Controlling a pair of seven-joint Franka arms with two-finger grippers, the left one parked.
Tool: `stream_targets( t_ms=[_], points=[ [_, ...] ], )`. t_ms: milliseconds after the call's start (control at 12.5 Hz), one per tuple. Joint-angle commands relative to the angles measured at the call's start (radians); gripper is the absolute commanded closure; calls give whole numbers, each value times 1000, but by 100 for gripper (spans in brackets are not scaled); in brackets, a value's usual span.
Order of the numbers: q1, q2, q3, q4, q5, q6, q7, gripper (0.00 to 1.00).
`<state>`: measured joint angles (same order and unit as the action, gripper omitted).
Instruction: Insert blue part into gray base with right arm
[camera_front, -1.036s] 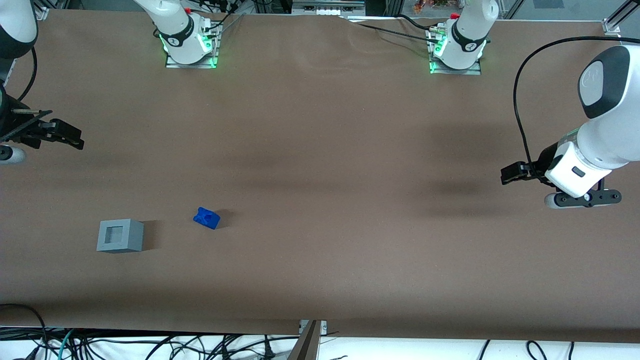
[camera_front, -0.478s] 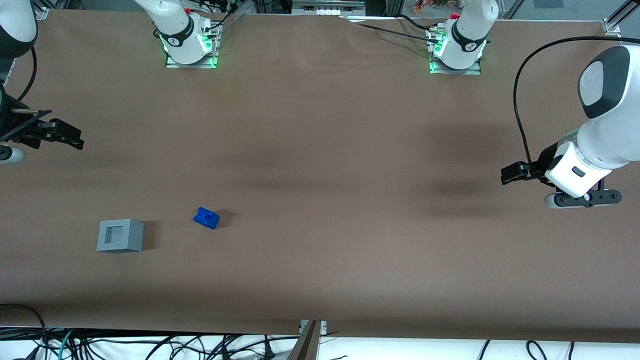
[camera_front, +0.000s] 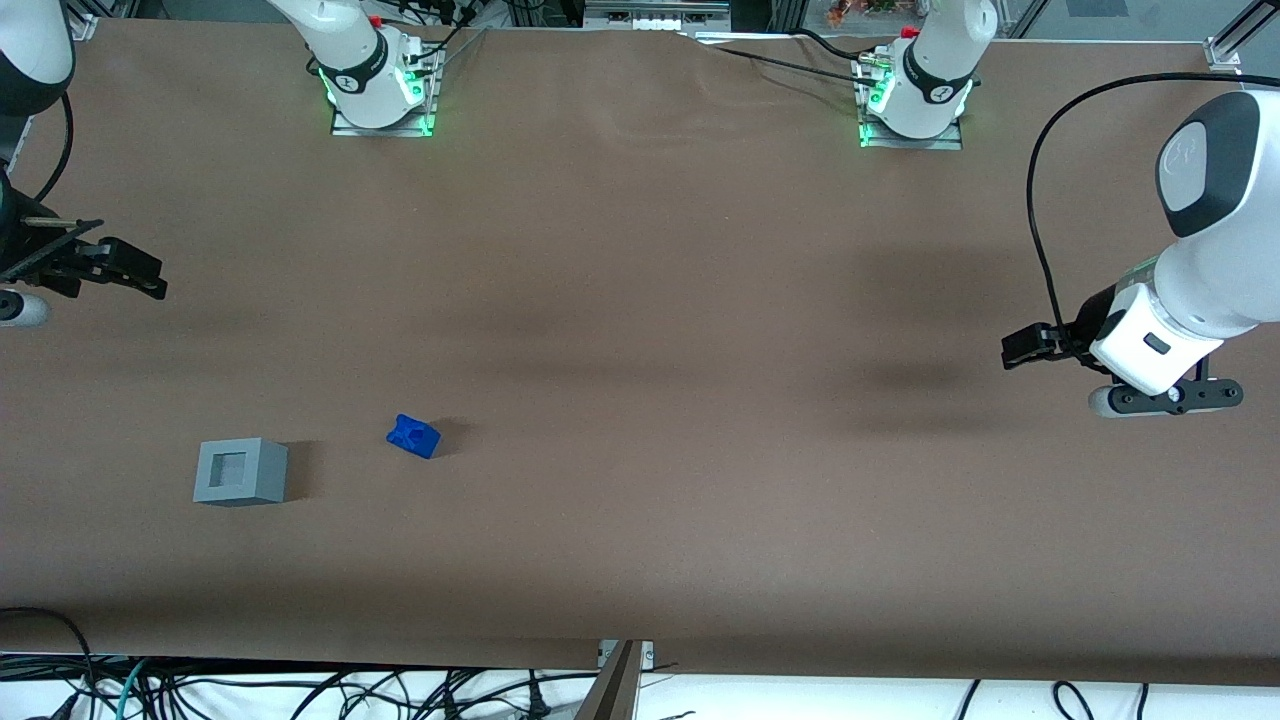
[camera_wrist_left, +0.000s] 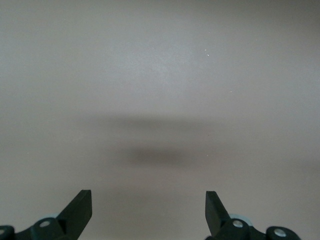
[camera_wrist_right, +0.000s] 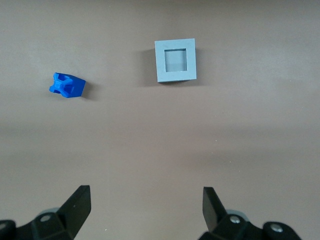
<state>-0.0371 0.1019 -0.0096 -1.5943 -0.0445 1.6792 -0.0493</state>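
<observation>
The blue part (camera_front: 413, 436) lies on the brown table, beside the gray base (camera_front: 241, 472) and a little farther from the front camera than it. The gray base stands upright with its square recess facing up and nothing in it. My right gripper (camera_front: 150, 278) hangs above the table at the working arm's end, farther from the front camera than both things and apart from them. In the right wrist view the gripper (camera_wrist_right: 147, 200) is open and empty, with the blue part (camera_wrist_right: 67, 85) and the gray base (camera_wrist_right: 175, 61) both some way ahead of its fingers.
Two arm bases with green lights (camera_front: 380, 95) (camera_front: 912, 100) stand at the table edge farthest from the front camera. Loose cables (camera_front: 300, 695) lie below the table's near edge. The table cover (camera_front: 640, 400) is plain brown.
</observation>
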Motion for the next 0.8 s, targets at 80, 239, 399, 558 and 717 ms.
stream_targets(
  t_ms=[80,239,399,558,717],
  points=[
    [-4,4,3,16,12,-6,-11,1],
    [-4,4,3,17,12,-6,-11,1],
    [-4,4,3,17,14,-6,-9,1],
    [0,4,8,17,6,-4,-11,1],
    [0,4,8,17,8,-4,-11,1]
  ],
)
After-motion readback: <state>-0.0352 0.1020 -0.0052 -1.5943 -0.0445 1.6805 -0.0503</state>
